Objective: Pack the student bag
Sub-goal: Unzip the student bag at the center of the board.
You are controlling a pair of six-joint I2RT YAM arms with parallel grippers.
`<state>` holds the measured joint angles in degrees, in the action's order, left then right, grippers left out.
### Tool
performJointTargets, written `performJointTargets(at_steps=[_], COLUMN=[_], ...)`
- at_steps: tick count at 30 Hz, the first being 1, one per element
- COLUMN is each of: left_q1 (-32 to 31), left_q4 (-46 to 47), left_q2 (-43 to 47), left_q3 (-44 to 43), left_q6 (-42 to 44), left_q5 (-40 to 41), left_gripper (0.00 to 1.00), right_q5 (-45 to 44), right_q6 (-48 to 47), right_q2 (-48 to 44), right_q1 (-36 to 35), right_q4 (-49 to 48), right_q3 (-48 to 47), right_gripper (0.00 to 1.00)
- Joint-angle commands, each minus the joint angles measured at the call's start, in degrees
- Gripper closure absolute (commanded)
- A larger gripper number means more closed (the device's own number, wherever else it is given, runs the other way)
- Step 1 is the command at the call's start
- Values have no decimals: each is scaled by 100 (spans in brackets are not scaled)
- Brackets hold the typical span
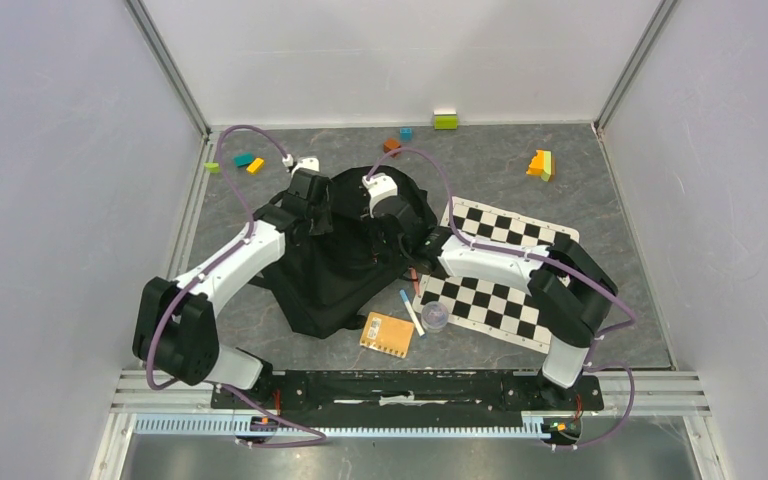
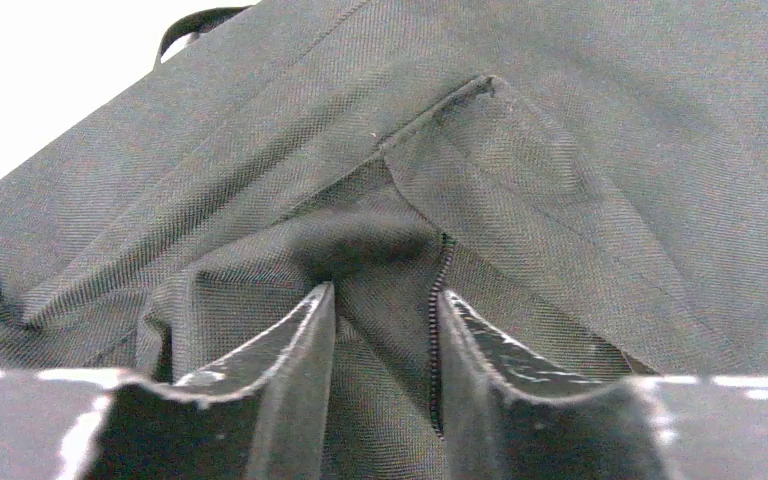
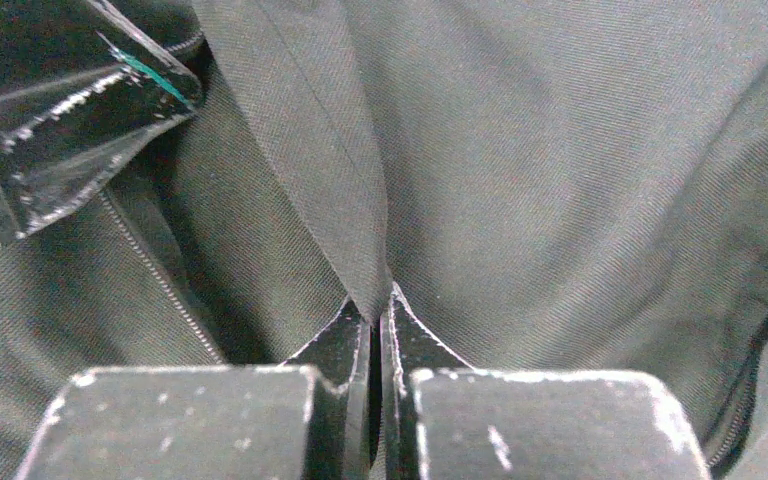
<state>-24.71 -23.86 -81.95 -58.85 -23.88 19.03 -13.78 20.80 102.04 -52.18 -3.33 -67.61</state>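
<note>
A: Jaws of the right gripper?
B: Closed, pinching a fold of the student bag.
A: The left gripper?
B: Half apart, astride the zip.
A: Count?
B: One bag, mid-table, beside one checkered board.

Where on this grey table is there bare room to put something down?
Bare table shows at the back, between the green block and the yellow-orange wedge stack, and along the right edge beside the black-and-white checkered board. The middle is crowded: the black fabric backpack, with the orange card, white pen and small clear jar in front.
</note>
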Motion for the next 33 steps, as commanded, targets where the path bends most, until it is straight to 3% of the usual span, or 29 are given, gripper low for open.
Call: performJointTargets(at_steps=[1, 4, 8, 14, 16, 21, 26, 33], left_q1=[3, 9, 15, 8, 12, 10, 10, -7], left_q4=[329, 267, -262, -1190, -1277, -985, -577, -114], left_q2=[193, 633, 936, 1012, 1090, 1436, 1468, 1354], left_q3=[-67, -276, -789, -1127, -1043, -393, 103, 426], left_q6=[289, 873, 1445, 1178, 834, -331, -1155, -1690], left_q5=[-215, -848, -1454, -1239, -1192, -1231, -1081, -716], left_gripper=[64, 72, 74, 73, 68, 33, 11, 11], right_q5=[-580, -1179, -1361, -1188, -1103, -965, -938, -973], right_q6=[-259, -460, -571, -428, -401, -301, -290, -308], right_q2=[-113, -48, -105, -37, -5, 8, 13, 85], right_q1=[-64, -65, -63, -97, -131, -229, -334, -492], right_q4=[756, 1127, 1198, 1137, 1079, 943, 896, 829], right_q3=[-357, -725, -858, -853, -839, -815, -832, -833], right_gripper=[100, 100, 100, 100, 100, 100, 100, 100])
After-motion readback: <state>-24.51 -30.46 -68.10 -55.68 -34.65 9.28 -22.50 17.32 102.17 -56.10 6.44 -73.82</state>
